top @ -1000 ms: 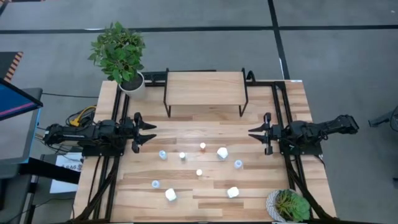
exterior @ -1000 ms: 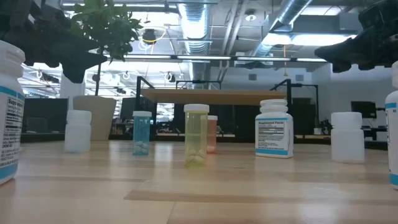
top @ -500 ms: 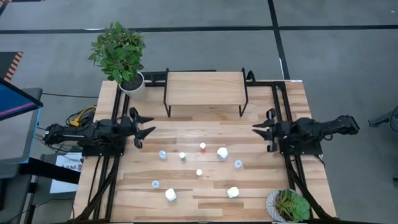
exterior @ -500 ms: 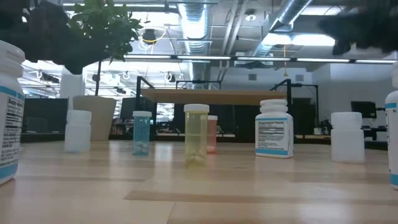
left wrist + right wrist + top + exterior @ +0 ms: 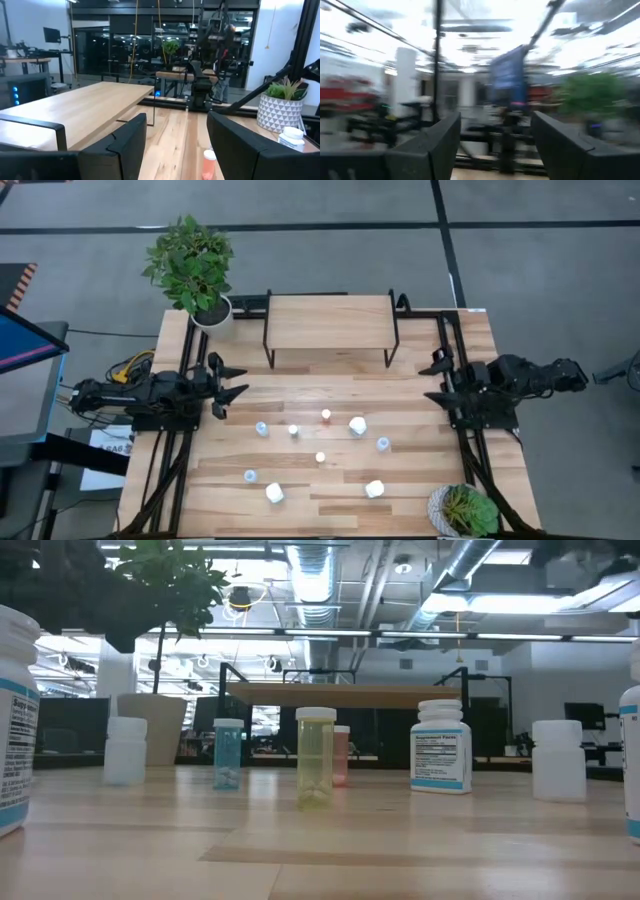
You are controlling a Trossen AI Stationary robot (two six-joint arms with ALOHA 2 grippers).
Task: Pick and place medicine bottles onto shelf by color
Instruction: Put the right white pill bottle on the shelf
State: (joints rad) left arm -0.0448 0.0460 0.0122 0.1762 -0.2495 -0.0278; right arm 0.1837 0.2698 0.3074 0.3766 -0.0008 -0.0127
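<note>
Several small medicine bottles stand upright on their bases in the middle of the wooden table, among them a red one (image 5: 326,415) and a blue one (image 5: 261,428) with white caps and a larger white one (image 5: 357,425). In the low view a yellow bottle (image 5: 316,756) and a labelled bottle (image 5: 441,746) stand in front. The shelf (image 5: 328,322) stands at the table's far middle. My left gripper (image 5: 232,380) is open and empty above the table's left side. It also shows in its wrist view (image 5: 177,150). My right gripper (image 5: 438,378) is open and empty above the right side, as its wrist view (image 5: 495,145) also shows.
A leafy plant in a white pot (image 5: 212,312) stands at the far left corner. A second plant in a patterned pot (image 5: 462,510) stands at the near right corner. Black frame rails (image 5: 460,350) run along both sides. Bare wood lies between the shelf and the bottles.
My right gripper has drawn back toward the table's right edge and gone up out of the low view, staying open. My left gripper has moved a little toward the far edge and up. The bottles have stayed in place.
</note>
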